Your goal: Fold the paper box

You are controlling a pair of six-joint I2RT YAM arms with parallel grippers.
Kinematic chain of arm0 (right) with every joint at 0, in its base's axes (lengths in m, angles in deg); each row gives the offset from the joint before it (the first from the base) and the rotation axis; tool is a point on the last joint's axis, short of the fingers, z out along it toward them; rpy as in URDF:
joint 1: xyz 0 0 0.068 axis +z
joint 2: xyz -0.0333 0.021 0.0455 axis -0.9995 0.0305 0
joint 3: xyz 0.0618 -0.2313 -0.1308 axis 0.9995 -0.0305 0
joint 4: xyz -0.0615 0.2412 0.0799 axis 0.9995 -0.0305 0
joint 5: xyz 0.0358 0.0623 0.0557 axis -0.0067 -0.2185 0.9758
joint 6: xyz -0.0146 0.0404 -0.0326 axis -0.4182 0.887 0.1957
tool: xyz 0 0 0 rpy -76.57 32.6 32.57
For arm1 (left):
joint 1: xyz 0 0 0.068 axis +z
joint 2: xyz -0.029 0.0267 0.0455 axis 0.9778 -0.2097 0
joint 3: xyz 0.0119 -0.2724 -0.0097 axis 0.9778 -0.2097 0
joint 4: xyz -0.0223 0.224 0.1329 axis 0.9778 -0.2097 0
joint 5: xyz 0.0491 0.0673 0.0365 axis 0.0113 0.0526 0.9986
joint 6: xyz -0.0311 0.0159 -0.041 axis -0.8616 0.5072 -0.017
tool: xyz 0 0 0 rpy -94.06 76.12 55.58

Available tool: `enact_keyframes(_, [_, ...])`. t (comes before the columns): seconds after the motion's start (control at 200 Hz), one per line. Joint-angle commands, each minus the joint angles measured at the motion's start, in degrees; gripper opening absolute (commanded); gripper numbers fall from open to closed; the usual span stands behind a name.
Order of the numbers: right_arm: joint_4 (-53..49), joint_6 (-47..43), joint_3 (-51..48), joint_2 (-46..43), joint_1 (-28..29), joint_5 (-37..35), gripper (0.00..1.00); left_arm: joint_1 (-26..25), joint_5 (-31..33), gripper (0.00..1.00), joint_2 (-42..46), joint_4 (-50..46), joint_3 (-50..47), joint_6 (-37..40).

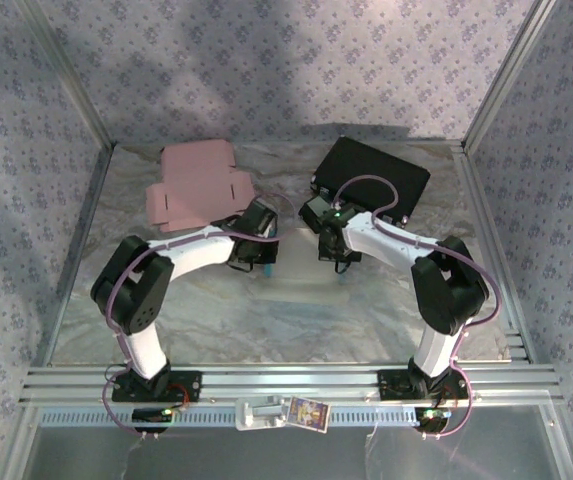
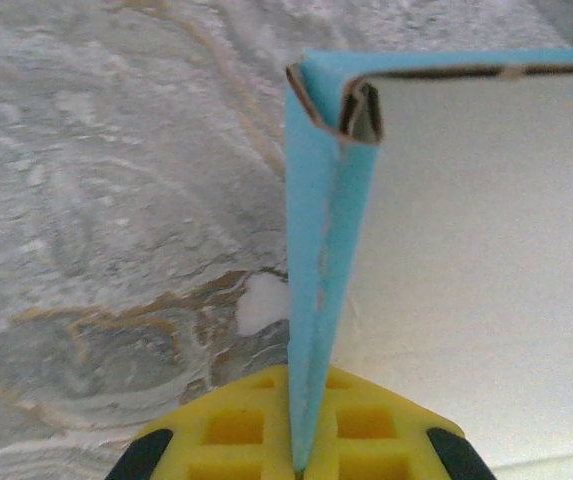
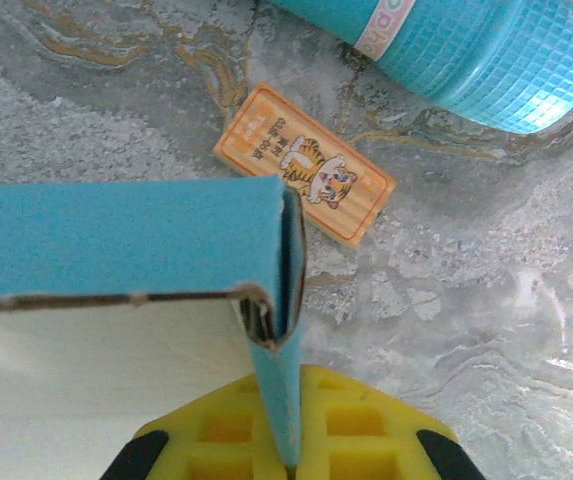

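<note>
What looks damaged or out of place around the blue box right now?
The box has rough corners: the tucked flap is crumpled and gaping in both wrist views, its brown edge ragged. A tiger card and what looks like a turquoise bottle lie loose on the table beside it.

Table [image 1: 266, 320]: flat carton [image 1: 198, 185] rear left; case [image 1: 376, 175] rear right; paper box [image 2: 331, 250] centre, between left gripper [image 2: 296, 445] and right gripper [image 3: 288, 440]; card [image 3: 304, 165] beside the box's corner, bottle [image 3: 466, 50] just beyond the card.

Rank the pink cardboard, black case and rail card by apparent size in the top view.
Largest: pink cardboard and black case, which look about alike, so unranked.
Smallest: rail card, clearly.
</note>
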Motion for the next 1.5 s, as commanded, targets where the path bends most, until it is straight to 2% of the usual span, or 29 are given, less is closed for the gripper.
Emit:
enact_keyframes(0.0, [-3.3,2.3,0.4,0.4,0.1,-3.0,0.00,-1.6,15.2,0.00,0.2,-11.2,0.9,-4.4])
enact_keyframes(0.13, [-3.2,2.9,0.7,1.1,0.1,-2.1,0.00,-2.7,21.0,0.02,-0.2,-14.7,1.0,-7.5])
enact_keyframes(0.21, [-2.7,3.0,0.7,1.7,0.0,-0.9,0.00,-3.2,22.7,0.02,-1.1,-15.4,1.4,-8.2])
enact_keyframes(0.33, [-2.8,3.5,1.3,3.0,-0.1,1.5,0.00,-4.6,28.9,0.00,-3.6,-18.0,3.9,-9.8])
enact_keyframes(0.575, [-3.5,4.3,2.1,4.6,-0.3,3.5,0.00,-6.9,33.2,0.00,-7.8,-19.0,7.1,-11.3])
enact_keyframes(0.73, [-4.4,5.3,2.7,5.2,-0.4,3.7,0.00,-7.7,34.7,0.00,-7.6,-17.1,4.9,-11.9])
enact_keyframes(0.835, [-4.4,5.5,2.8,5.5,-0.4,3.8,0.00,-7.5,31.6,0.00,-3.3,-7.6,-2.0,-11.6])
enact_keyframes(0.909, [-4.5,5.6,2.9,5.6,-0.4,3.7,0.00,-7.4,29.7,0.00,-1.2,-5.6,-3.2,-10.5])
enact_keyframes(1.054, [-4.7,5.9,3.1,5.7,-0.6,3.6,0.00,-7.0,25.8,0.24,2.4,-2.8,-3.2,-5.8])
enact_keyframes(1.154, [-4.9,6.0,3.3,6.0,-0.6,3.8,0.00,-5.8,20.4,0.40,5.5,-1.7,-3.1,-4.0])
enact_keyframes(1.259, [-5.2,6.1,3.7,6.2,-0.8,3.7,0.00,-3.6,13.1,0.49,9.0,0.2,-4.2,-2.2])
enact_keyframes(1.279, [-5.2,6.1,3.8,6.3,-0.8,3.7,0.00,-3.0,11.3,0.53,9.7,0.8,-4.6,-1.9])
enact_keyframes(1.499, [-5.2,6.0,4.0,6.5,-1.1,3.8,0.00,2.9,-4.4,0.53,11.2,2.2,-6.9,2.6])
